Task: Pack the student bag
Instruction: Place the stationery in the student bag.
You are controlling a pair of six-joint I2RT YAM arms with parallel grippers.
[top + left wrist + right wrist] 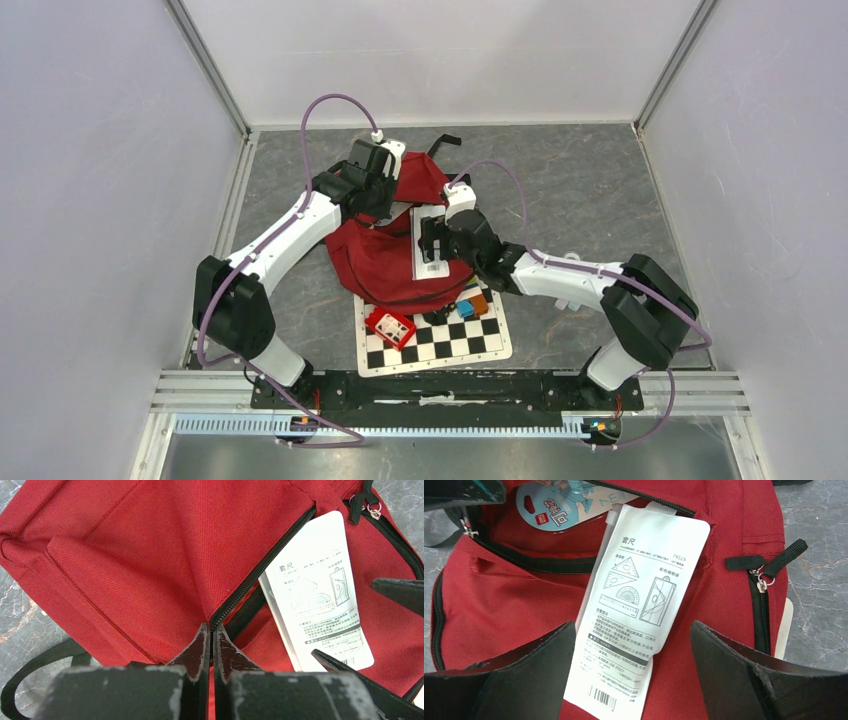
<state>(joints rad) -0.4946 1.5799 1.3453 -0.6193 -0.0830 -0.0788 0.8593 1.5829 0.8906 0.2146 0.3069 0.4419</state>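
Observation:
The student bag (385,265) lies red and soft in the middle of the table, its main zipper open. My left gripper (380,205) is shut on the zipper edge (235,602) of the bag (150,555), pinching the fabric between its fingertips (212,630). A white ruler-set packet (634,595) lies on the bag (524,605), its top end at the opening. My right gripper (631,625) hovers open over the packet's (428,268) lower half, fingers (544,650) either side without touching. A blue-and-white card (559,505) sits inside the bag.
A chequered mat (470,335) lies in front of the bag, carrying a red box (390,326) and small coloured blocks (472,302). A black strap (445,142) trails behind the bag. White enclosure walls stand on three sides.

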